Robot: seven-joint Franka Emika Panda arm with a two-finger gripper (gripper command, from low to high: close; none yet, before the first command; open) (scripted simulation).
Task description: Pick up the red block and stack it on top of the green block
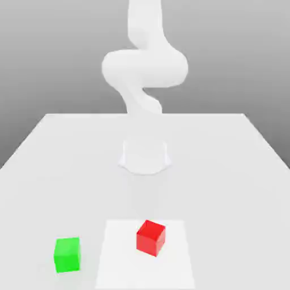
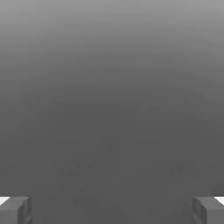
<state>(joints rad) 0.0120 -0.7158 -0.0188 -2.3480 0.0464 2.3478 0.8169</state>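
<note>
The exterior view shows a white robot arm (image 1: 144, 68) rising over a pale bench (image 1: 221, 175), its rounded joints bent above a pale base (image 1: 145, 158) that stands around the middle of the surface, against a gray backdrop (image 1: 226, 56). In front of the base, toward the camera, a brighter white four-sided patch (image 1: 116, 260) marks the bench, its edges showing faintly against the paler surroundings. The red block (image 1: 150, 238) sits within that patch, right of its middle, turned at an angle so that its corners point away from the patch's straight edges. The green block (image 1: 67, 255) rests on the bench toward the exterior view's left, outside the patch and well apart from the red one, standing more nearly square to the camera. Between the two blocks lie a strip of bench and part of the white patch, with open surface from one to the other. Both blocks stand apart from the arm. The hand view shows the tool (image 2: 112, 211) spread wide, its two gray fingers (image 2: 17, 210) far from each other, with an empty gap between them, holding nothing and touching neither block, before a smooth gray expanse (image 2: 112, 109) shading from dark to lighter.
</note>
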